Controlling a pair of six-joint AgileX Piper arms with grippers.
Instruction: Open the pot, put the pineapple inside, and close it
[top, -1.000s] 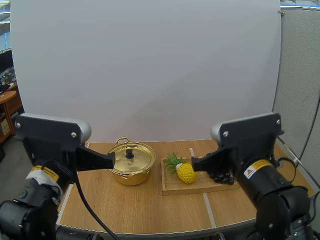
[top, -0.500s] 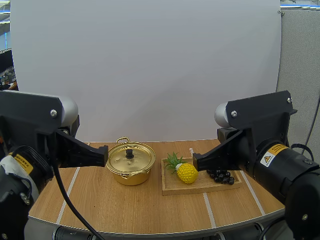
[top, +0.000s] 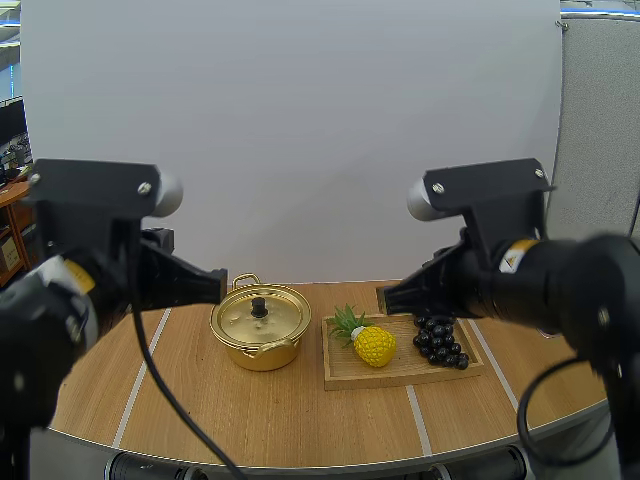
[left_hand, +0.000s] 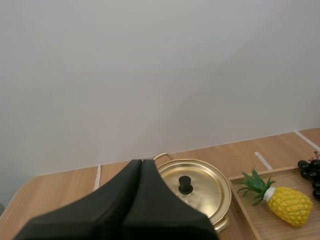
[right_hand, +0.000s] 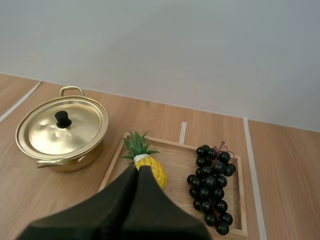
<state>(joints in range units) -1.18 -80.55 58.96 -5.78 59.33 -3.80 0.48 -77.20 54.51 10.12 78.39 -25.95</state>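
Note:
A gold pot (top: 260, 327) with its lid on and a black knob (top: 259, 305) stands left of centre on the table; it is also seen as the pot (left_hand: 197, 187) and the pot (right_hand: 62, 132). A yellow pineapple (top: 368, 341) lies on the wooden tray (top: 345, 375), the pineapple (right_hand: 146, 161) leaf end toward the pot. My left gripper (top: 222, 285) hangs shut just left of the pot, above the table; its fingers (left_hand: 140, 167) lie together as one wedge. My right gripper (top: 381, 298) is shut too, above the tray's far edge, and in the right wrist view its tip (right_hand: 137, 170) points at the pineapple.
A bunch of dark grapes (top: 440, 340) lies on the right half of the tray, the grapes (right_hand: 212, 187) beside the pineapple. White tape lines (top: 412, 410) run across the wooden table (top: 270, 415). A white backdrop stands behind the table.
Both arms have stayed about where they were, but their heads have turned. The grapes, half hidden by the right arm before, now lie mostly in sight. Pot, pineapple and tray have not moved.

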